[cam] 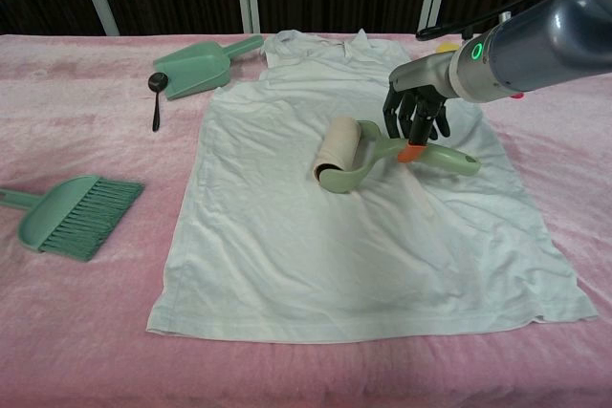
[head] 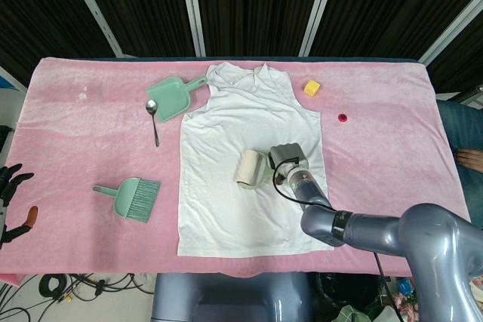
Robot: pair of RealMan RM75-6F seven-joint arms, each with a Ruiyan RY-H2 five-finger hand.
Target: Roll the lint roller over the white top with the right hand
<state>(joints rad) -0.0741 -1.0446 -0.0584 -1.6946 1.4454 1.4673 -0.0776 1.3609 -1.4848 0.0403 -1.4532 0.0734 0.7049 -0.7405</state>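
A white sleeveless top (head: 249,171) (cam: 316,217) lies flat in the middle of the pink table. The lint roller (cam: 341,154) (head: 249,168), with a beige roll and a green handle, rests on the middle of the top. My right hand (cam: 416,115) (head: 287,162) grips the green handle from above, fingers curled down around it, an orange tip showing under them. My left hand (head: 9,186) hangs off the table's left edge in the head view, fingers spread, holding nothing.
A green dustpan (head: 172,98) (cam: 199,66) and a spoon (head: 153,117) lie left of the top's collar. A green hand brush (head: 130,197) (cam: 69,214) sits at the left. A yellow cube (head: 312,87) and a small red cap (head: 343,118) are at the back right.
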